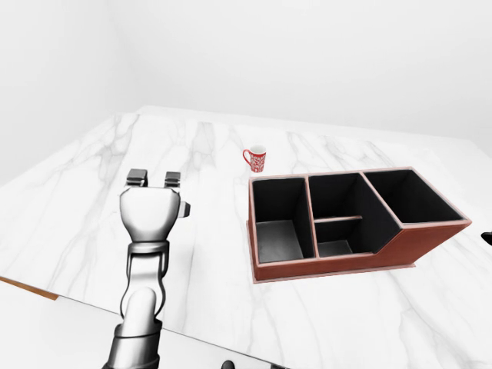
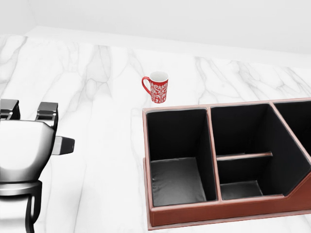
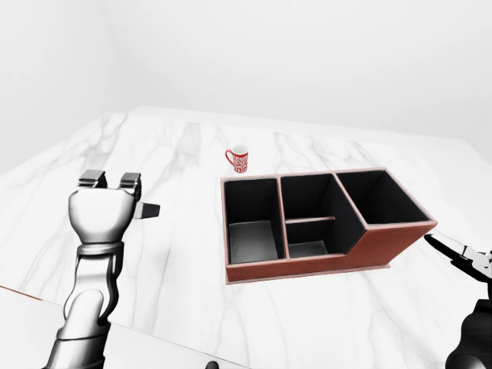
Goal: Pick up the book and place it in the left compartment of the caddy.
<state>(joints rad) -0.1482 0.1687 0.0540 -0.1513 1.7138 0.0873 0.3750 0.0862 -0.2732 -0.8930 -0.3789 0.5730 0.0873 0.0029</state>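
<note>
No book shows in any view. The red-brown caddy [image 1: 338, 265] with black insides stands on the marble table, right of middle. Its left compartment [image 2: 176, 179] is empty, as are the split middle one and the right one [image 1: 415, 196]. My left hand [image 1: 157, 188] is raised over the table to the caddy's left, fingers open and empty; it also shows in the head view [image 2: 34, 121]. My right hand [image 3: 461, 254] reaches in at the right edge of the right-eye view, just right of the caddy's right corner, fingers stretched out and holding nothing.
A red-and-white patterned mug [image 2: 156, 87] stands just above the caddy's left end. A thin brown strip [image 1: 31, 288] shows at the table's lower left edge; I cannot tell what it is. The marble table [image 1: 92, 154] spreads to the left and top.
</note>
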